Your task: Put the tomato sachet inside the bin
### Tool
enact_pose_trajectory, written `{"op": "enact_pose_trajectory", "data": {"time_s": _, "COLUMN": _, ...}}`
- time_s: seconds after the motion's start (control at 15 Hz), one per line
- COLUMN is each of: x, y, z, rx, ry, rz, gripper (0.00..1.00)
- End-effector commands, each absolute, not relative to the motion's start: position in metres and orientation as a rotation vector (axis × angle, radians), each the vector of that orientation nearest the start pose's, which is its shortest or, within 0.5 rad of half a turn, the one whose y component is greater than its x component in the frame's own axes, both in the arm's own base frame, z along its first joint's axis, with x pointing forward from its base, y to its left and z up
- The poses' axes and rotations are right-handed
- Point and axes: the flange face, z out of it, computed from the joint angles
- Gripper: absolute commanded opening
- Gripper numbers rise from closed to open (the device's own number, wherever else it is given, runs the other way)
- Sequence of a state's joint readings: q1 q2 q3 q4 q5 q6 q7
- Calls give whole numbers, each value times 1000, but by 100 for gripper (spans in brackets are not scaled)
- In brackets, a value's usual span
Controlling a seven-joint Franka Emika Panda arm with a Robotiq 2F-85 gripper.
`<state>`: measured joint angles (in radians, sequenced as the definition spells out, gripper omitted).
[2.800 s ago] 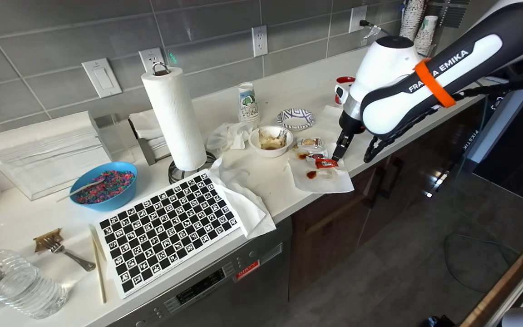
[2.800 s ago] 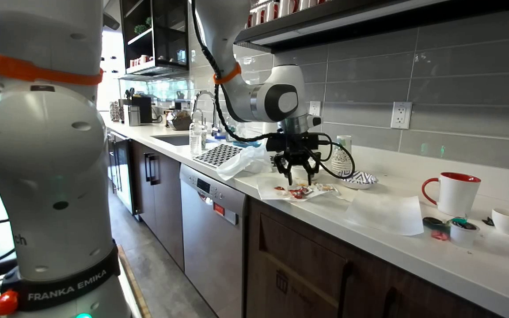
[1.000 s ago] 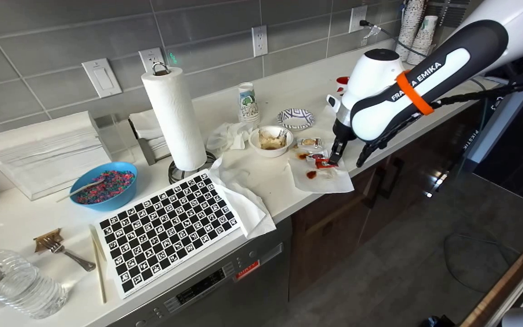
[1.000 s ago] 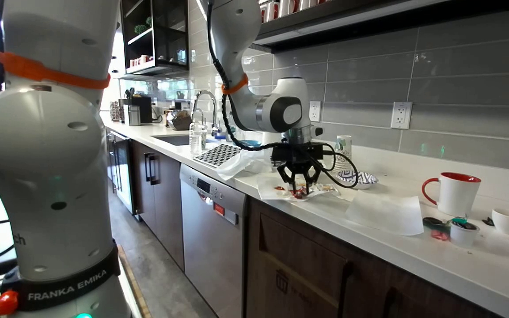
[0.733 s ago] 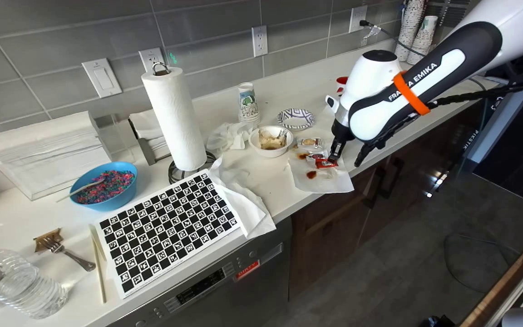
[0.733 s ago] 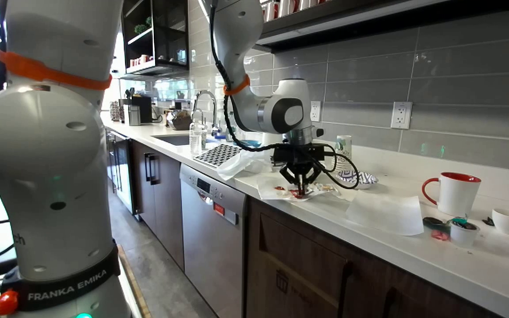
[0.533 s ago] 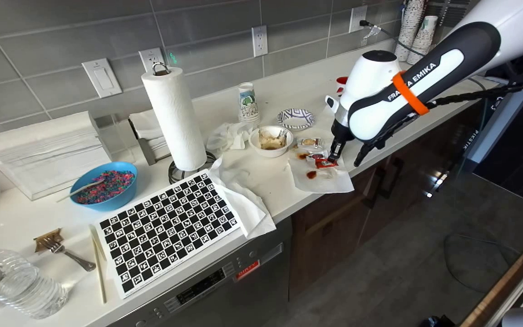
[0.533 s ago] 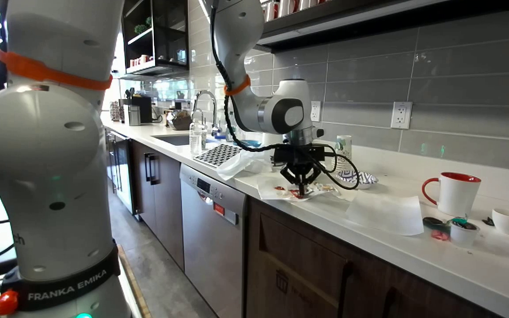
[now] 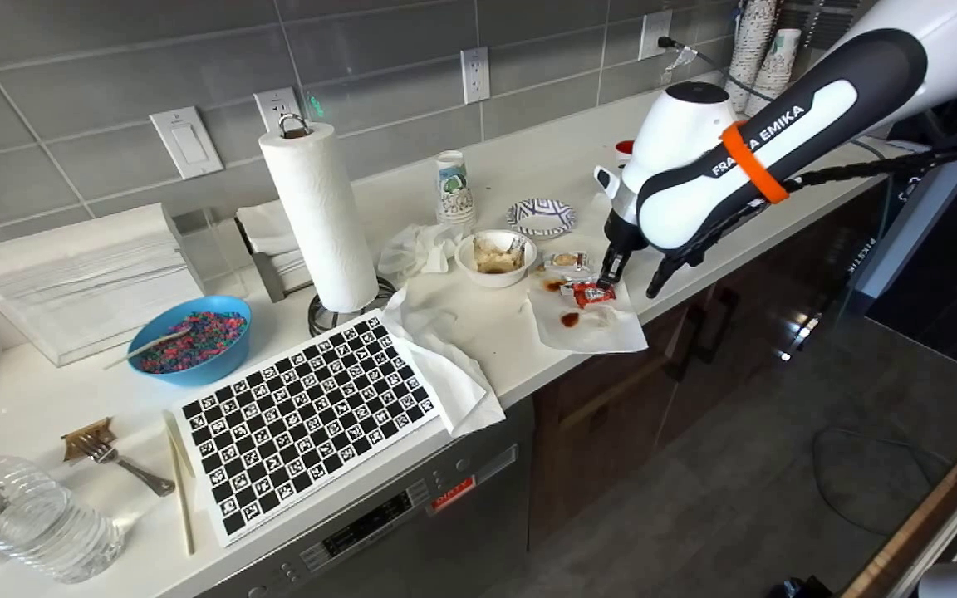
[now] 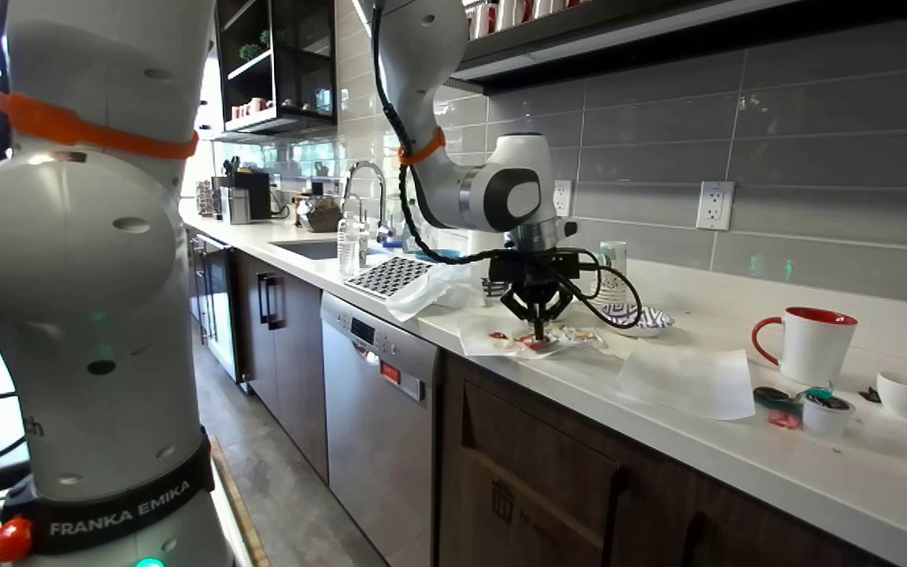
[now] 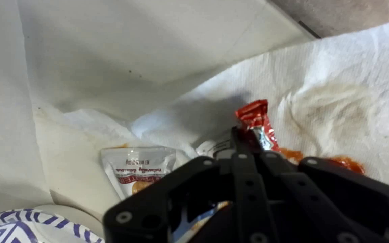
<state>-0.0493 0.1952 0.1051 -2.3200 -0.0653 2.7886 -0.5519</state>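
Observation:
The red tomato sachet (image 11: 256, 114) is pinched between the fingertips of my gripper (image 11: 248, 136), its crimped end sticking out past them in the wrist view. In an exterior view the sachet (image 9: 593, 295) sits at the tips of my gripper (image 9: 606, 284), just over a stained paper towel (image 9: 591, 336). The gripper (image 10: 539, 334) points down at a slight tilt, its fingers nearly together. No bin interior shows; a dark wooden cabinet front (image 10: 536, 472) under the counter carries a bin symbol.
Beside the sachet lie a white snack wrapper (image 11: 137, 168) and sauce stains (image 9: 570, 319). A used bowl (image 9: 488, 281), a patterned plate (image 9: 541, 218) and stacked cups (image 9: 455, 195) stand farther back. A mug (image 10: 816, 350) is along the counter, whose front edge (image 10: 579, 394) is close.
The fingers came down over the red sachet and closed on it. Since half a second ago the gripper has risen slightly, and the sachet has shifted and tilted with it.

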Motion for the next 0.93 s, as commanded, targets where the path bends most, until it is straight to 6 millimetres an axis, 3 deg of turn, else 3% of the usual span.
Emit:
{"op": "enact_pose_trajectory", "data": {"time_s": 0.0, "x": 534, "y": 38, "z": 303, "rx": -3020, "ry": -1037, "rz": -474, "gripper": 0}}
{"op": "enact_pose_trajectory", "data": {"time_s": 0.53, "x": 479, "y": 46, "z": 332, "rx": -3042, "ry": -1058, "rz": -490, "gripper": 0}}
{"op": "enact_pose_trajectory", "data": {"time_s": 0.87, "x": 429, "y": 42, "z": 329, "rx": -3043, "ry": -1048, "rz": -394, "gripper": 0}}
